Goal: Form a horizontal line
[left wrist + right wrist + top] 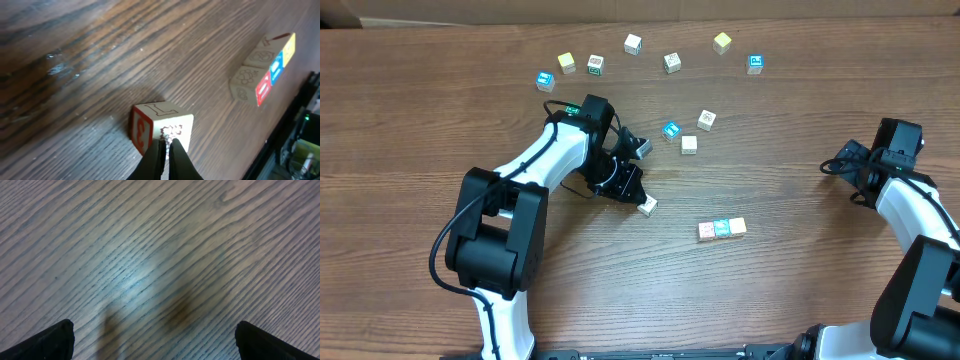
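The horizontal line point(722, 228) is a row of three touching cubes with red, teal and yellow tops, right of the table's centre. It also shows in the left wrist view point(262, 67) at the upper right. A loose cube point(647, 205) with a white top lies to the left of it, apart from the row. In the left wrist view this cube point(155, 120) has a red-printed side. My left gripper point(638, 195) is shut, and its fingertips point(166, 145) touch this cube's near face. My right gripper point(835, 165) is open and empty over bare wood point(155, 335).
Several loose cubes lie scattered along the back of the table, from a teal one point(545, 81) at the left to another teal one point(755, 64) at the right. Three more point(689, 145) sit near the centre, and one point(642, 147) lies beside my left arm.
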